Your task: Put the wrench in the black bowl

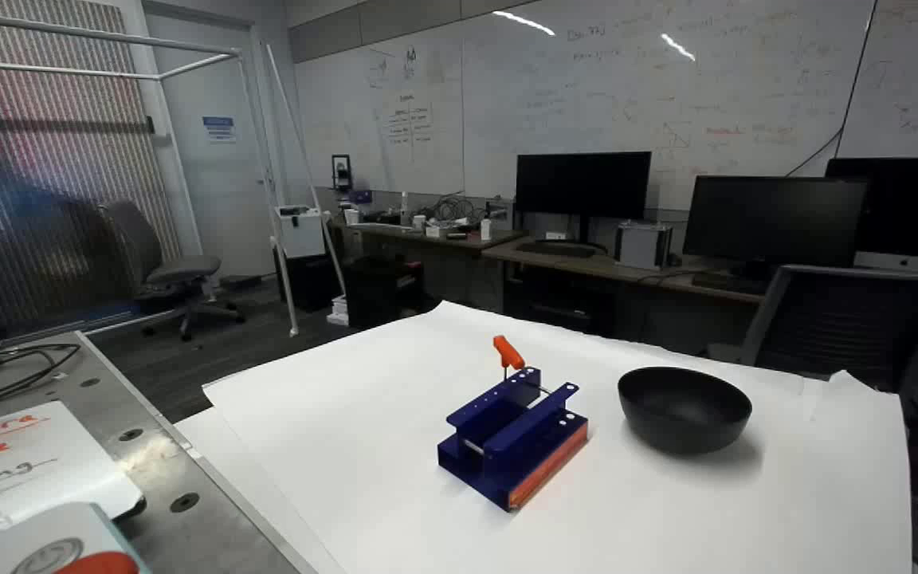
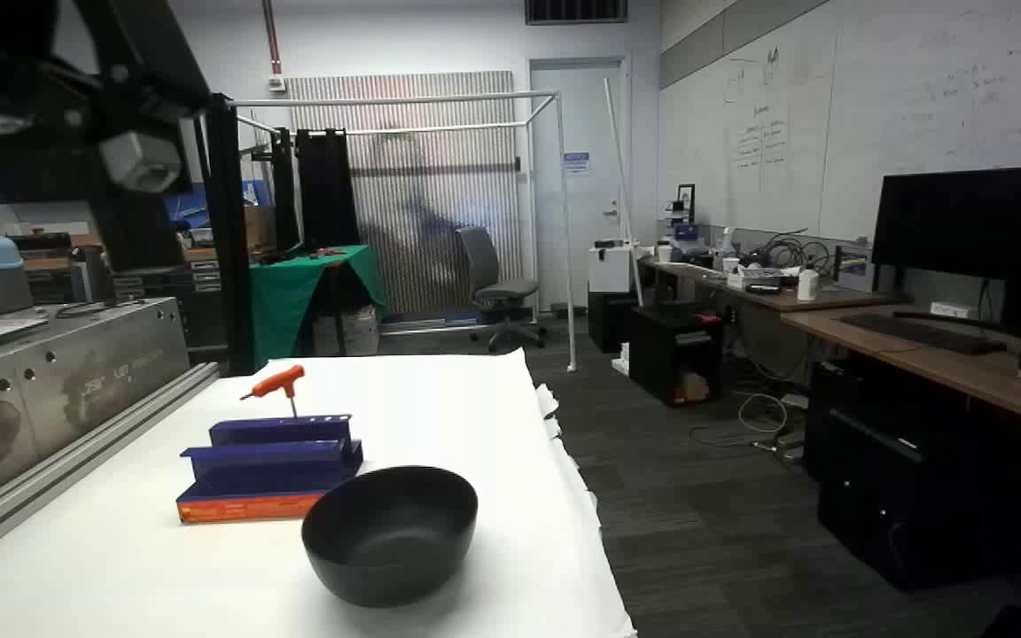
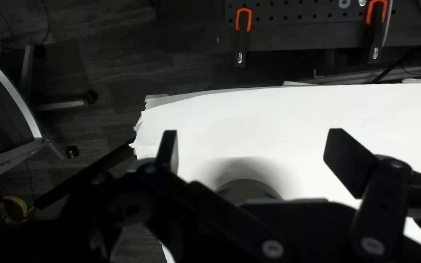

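Note:
The wrench [image 1: 509, 352] is a small orange-red T-shaped tool. It stands upright at the far side of the dark blue rack, its thin shaft pointing down; it also shows in an exterior view [image 2: 278, 382]. The black bowl [image 1: 686, 410] stands upright beside the rack on the white sheet and shows in both exterior views [image 2: 391, 540]. In the wrist view my gripper [image 3: 252, 146] is open with nothing between its fingers. Part of the bowl [image 3: 249, 188] shows below the fingers, the rest hidden by the gripper body. The wrench is out of the wrist view.
The blue rack [image 1: 519, 434] with an orange-red side sits on the white-covered table [image 1: 331, 430]. A metal bench [image 1: 132, 434] runs along one table edge. Dark arm parts [image 2: 120, 97] hang at the top left of an exterior view. Orange-tipped clamps [image 3: 243, 33] show beyond the sheet.

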You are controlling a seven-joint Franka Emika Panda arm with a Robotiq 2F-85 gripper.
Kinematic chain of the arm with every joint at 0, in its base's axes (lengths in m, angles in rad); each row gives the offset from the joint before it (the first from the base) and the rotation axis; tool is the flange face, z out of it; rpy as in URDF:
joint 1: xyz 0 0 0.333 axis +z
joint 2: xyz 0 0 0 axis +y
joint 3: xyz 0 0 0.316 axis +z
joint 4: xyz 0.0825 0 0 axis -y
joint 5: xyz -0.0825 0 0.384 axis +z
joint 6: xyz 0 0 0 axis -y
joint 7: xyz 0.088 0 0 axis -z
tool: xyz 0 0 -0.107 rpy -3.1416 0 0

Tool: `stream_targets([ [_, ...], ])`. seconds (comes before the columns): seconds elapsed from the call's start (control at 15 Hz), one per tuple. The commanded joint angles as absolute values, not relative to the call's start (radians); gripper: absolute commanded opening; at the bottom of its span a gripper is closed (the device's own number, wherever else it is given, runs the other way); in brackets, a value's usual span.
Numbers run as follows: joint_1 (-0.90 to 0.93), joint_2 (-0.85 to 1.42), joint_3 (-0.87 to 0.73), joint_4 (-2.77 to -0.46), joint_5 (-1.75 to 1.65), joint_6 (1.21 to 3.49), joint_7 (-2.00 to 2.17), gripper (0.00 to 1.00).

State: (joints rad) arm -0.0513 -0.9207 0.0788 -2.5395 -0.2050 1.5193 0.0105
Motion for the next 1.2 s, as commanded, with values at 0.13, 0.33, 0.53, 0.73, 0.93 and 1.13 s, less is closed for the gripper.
stream_targets([
  [0.13, -0.026, -0.922, 0.063, -2.53, -0.216, 1.514, 0.026, 1.0],
  [0.33, -0.026, -0.922, 0.063, -2.53, -0.216, 1.514, 0.026, 1.0],
  [0.53, 0.004, -0.741, 0.094, -2.458, -0.193, 1.622, 0.043, 1.0],
  [0.73, 0.028, -0.578, 0.134, -2.38, -0.171, 1.723, 0.067, 1.0],
  [0.93, 0.026, -0.393, 0.191, -2.274, -0.191, 1.805, 0.188, 1.0],
  [1.13, 0.028, -0.21, 0.239, -2.169, -0.208, 1.907, 0.369, 1.0],
])
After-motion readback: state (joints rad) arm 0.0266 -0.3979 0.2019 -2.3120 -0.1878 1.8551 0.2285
